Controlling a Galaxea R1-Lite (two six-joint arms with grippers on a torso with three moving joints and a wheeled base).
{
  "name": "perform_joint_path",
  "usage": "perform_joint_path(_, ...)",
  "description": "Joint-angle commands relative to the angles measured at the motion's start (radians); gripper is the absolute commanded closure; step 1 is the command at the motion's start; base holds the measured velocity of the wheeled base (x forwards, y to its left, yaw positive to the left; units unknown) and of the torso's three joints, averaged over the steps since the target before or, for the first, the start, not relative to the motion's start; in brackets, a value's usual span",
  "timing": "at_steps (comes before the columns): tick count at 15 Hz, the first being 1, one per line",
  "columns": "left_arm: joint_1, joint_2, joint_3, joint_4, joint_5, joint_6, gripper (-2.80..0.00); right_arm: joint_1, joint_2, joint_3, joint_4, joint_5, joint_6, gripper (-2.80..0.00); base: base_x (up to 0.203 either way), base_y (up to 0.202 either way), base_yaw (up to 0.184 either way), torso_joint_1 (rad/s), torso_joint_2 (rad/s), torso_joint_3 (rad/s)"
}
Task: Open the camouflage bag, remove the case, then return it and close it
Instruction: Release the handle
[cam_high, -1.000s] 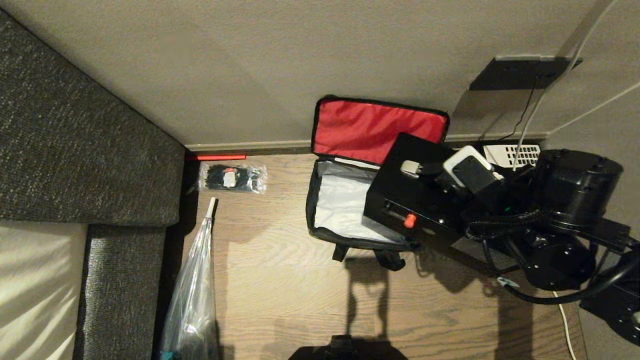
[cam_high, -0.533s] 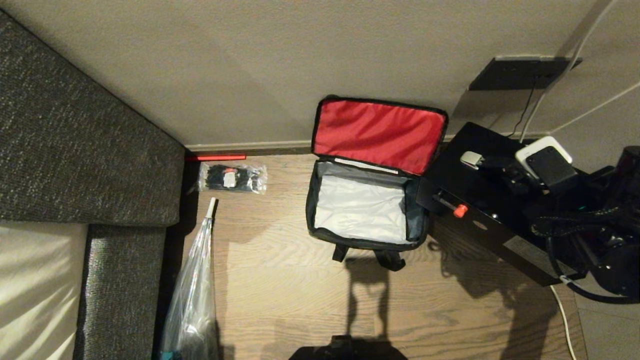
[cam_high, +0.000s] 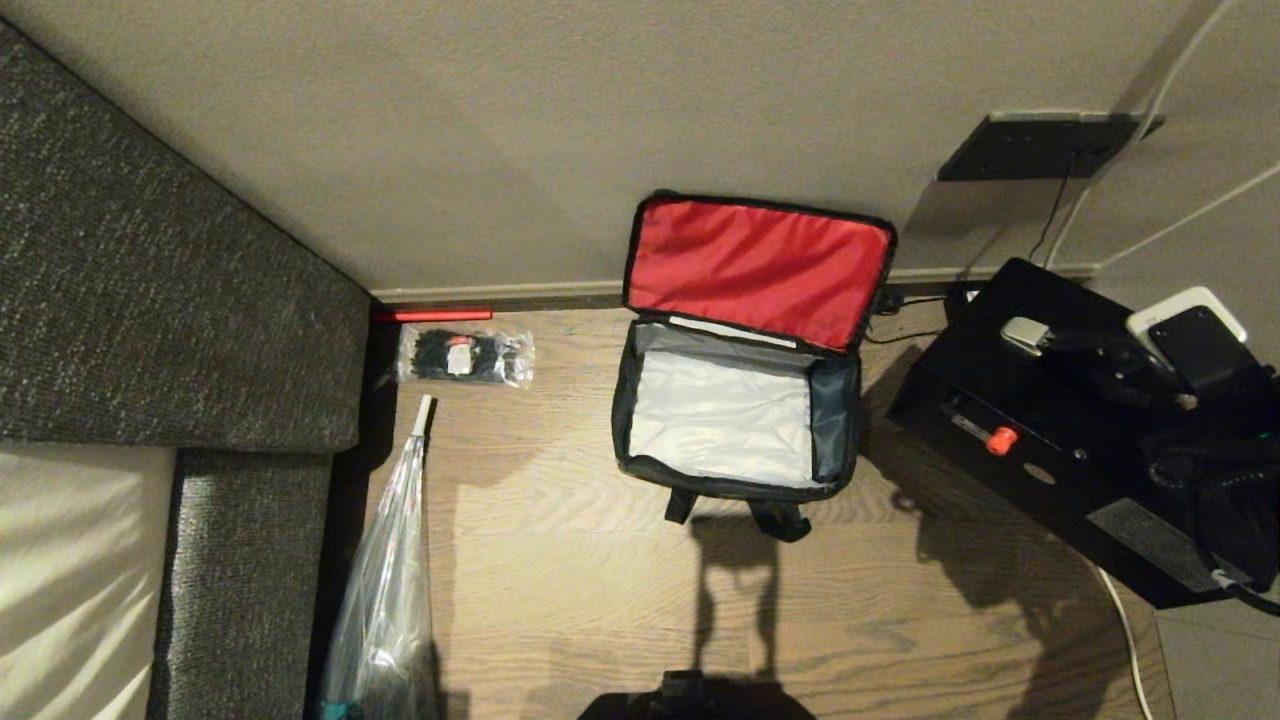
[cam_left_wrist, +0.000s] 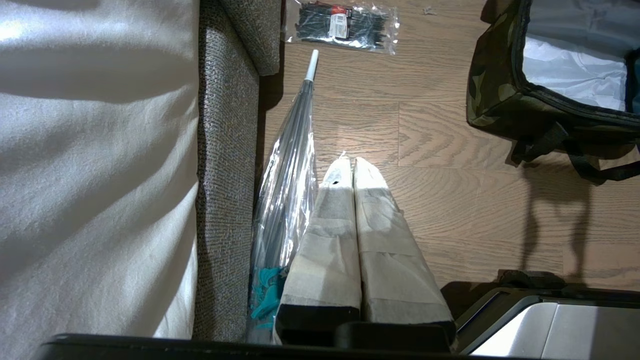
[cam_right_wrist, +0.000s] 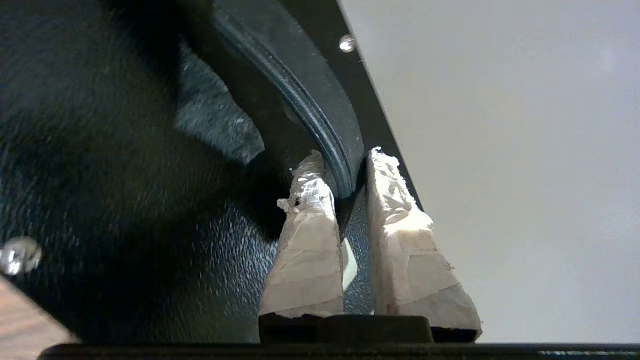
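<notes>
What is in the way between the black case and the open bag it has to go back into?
Nothing visible. The case, held by the right gripper, hangs to the right of the bag. The bag's lid is folded back against the wall and nothing lies inside.

camouflage bag (cam_high: 735, 420): on the floor (cam_high: 560, 560) against the wall (cam_high: 500, 130), lid leaning back on the wall
case (cam_high: 1040, 420): right of the bag, clear of it
packet of ties (cam_high: 465, 356): on the floor left of the bag, by the sofa (cam_high: 170, 300)

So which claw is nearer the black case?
Right. The right claw grips the case by its handle; the left claw hangs beside the sofa, far off.
</notes>
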Motion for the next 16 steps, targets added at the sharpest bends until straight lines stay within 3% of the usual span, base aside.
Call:
perform_joint_path(1, 0.001, -0.002, 0.003, 0.000, 0.000, -0.001, 0.00, -0.067, 0.016, 0.020, -0.005, -0.005, 0.005, 0.00, 0.000, 0.000, 0.000, 0.000, 0.00, 0.000)
perform_joint_path(7, -0.001, -0.002, 0.003, 0.000, 0.000, -0.001, 0.00, -0.152, 0.240, 0.004, -0.011, -0.003, 0.107, 0.00, 0.000, 0.000, 0.000, 0.000, 0.00, 0.000)
perform_joint_path(11, 0.000, -0.002, 0.003, 0.000, 0.000, -0.001, 0.00, -0.161, 0.406, -0.046, -0.013, -0.001, 0.183, 0.00, 0.000, 0.000, 0.000, 0.000, 0.00, 0.000)
perform_joint_path(16, 0.001, -0.002, 0.003, 0.000, 0.000, -0.001, 0.00, -0.162, 0.584, -0.123, -0.070, 0.022, 0.220, 0.00, 0.000, 0.000, 0.000, 0.000, 0.00, 0.000)
